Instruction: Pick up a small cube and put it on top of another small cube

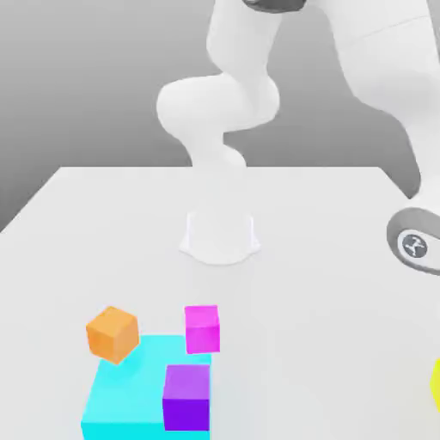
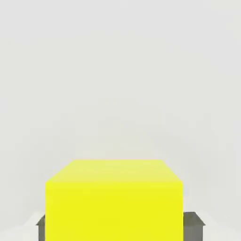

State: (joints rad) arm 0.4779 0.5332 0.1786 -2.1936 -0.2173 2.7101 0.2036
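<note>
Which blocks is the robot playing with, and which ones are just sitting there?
For the job:
- yellow cube, between the jaws in the hand view
- one more small cube to stack it on; which one, the pictures don't tell

Just sitting on the table:
- cyan block, large and flat
- orange cube
- magenta cube
- purple cube

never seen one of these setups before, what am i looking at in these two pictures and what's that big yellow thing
It is a computer-simulated white robot arm standing on a white table. The exterior view looks at the scene from off the arm. On the table lie an orange cube, a pink cube, and a purple cube resting on a flat cyan block. The hand view comes from a camera on the arm's hand: the yellow cube sits close up between its grey fingers, apparently gripped.
</note>
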